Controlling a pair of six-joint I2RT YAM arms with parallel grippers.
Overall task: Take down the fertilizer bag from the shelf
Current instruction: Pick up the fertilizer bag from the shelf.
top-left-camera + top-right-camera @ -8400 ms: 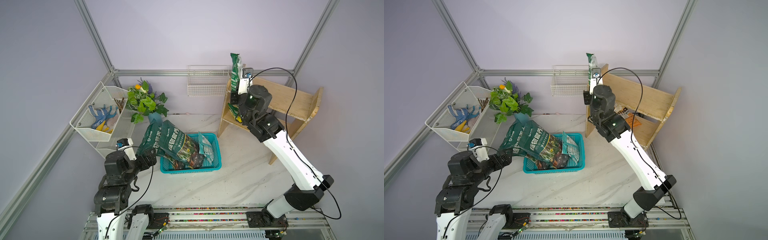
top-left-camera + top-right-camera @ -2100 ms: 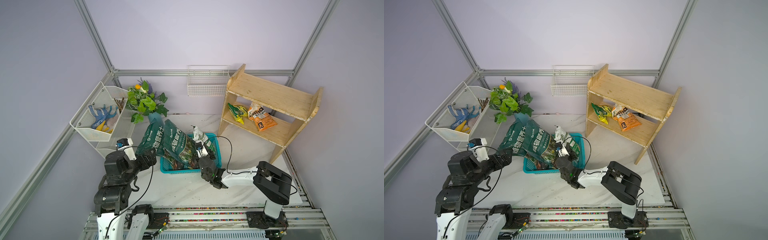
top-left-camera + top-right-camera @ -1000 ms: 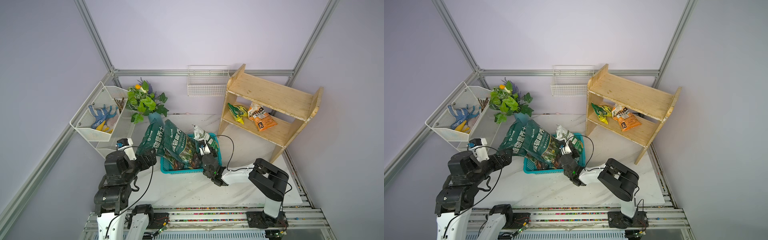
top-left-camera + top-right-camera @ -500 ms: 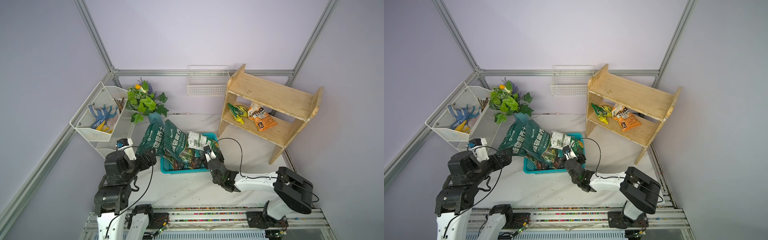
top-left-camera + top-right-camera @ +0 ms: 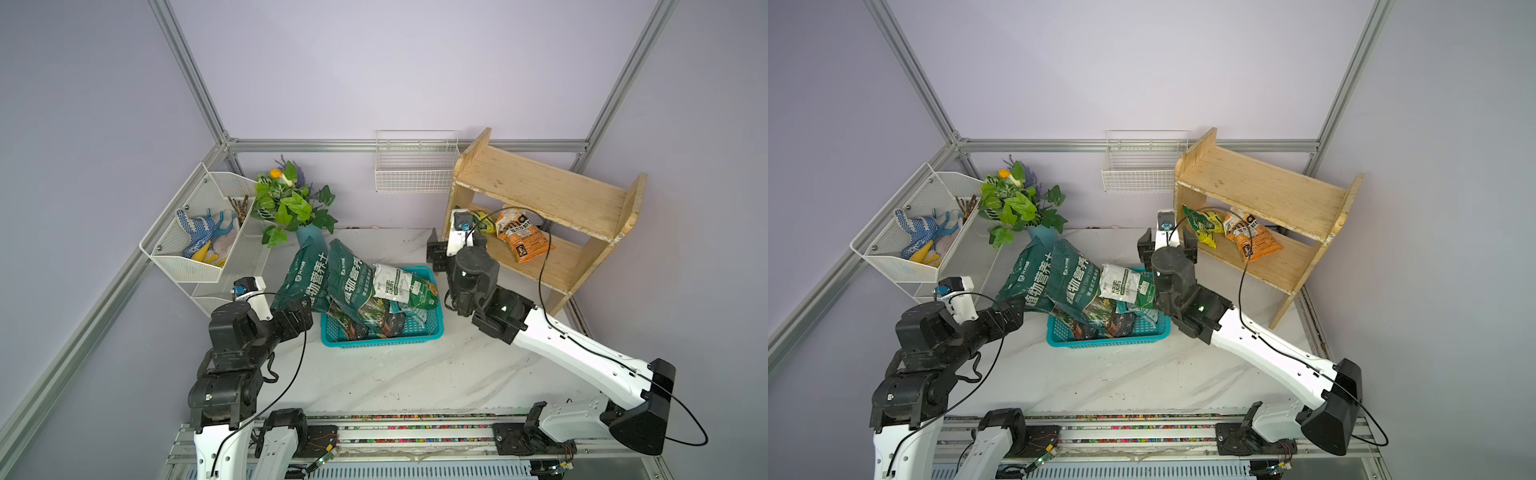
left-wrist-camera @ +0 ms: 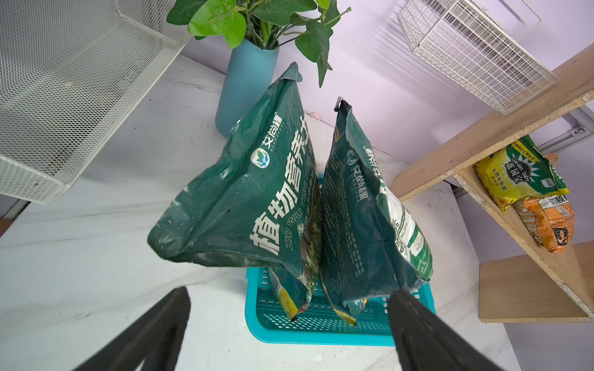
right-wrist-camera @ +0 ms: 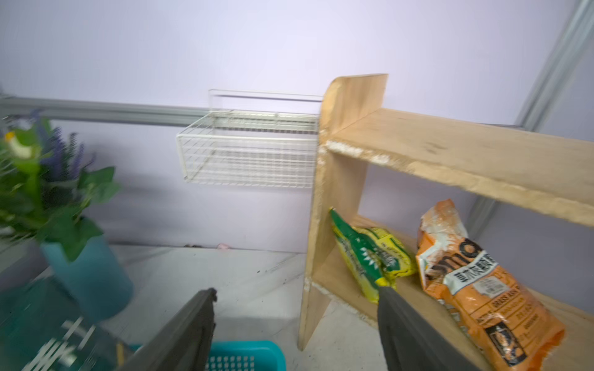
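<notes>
The wooden shelf [image 5: 540, 187] [image 5: 1266, 187] stands at the back right with its top tier bare. On its lower tier lie a yellow-green fertilizer bag [image 5: 482, 222] [image 7: 373, 260] and an orange bag [image 5: 519, 237] [image 7: 475, 289]. A white-and-green bag [image 5: 399, 284] [image 5: 1121, 284] lies on the pile in the teal basket [image 5: 382, 340]. My right gripper [image 5: 1167, 249] [image 7: 295, 290] hangs open and empty above the basket's far right corner, facing the shelf's left panel. My left gripper [image 5: 297, 320] [image 6: 289, 290] is open and empty, just left of the basket.
Two big dark green soil bags [image 5: 332, 278] lean up out of the basket toward a blue vase of plants [image 5: 309, 237]. A white mesh rack [image 5: 199, 232] with gloves stands at the left. A white wire wall basket [image 5: 415, 166] hangs beside the shelf.
My right gripper has opened and let go of the white-and-green bag, which now lies in the basket. That arm has risen and swung toward the shelf. The left arm is still.
</notes>
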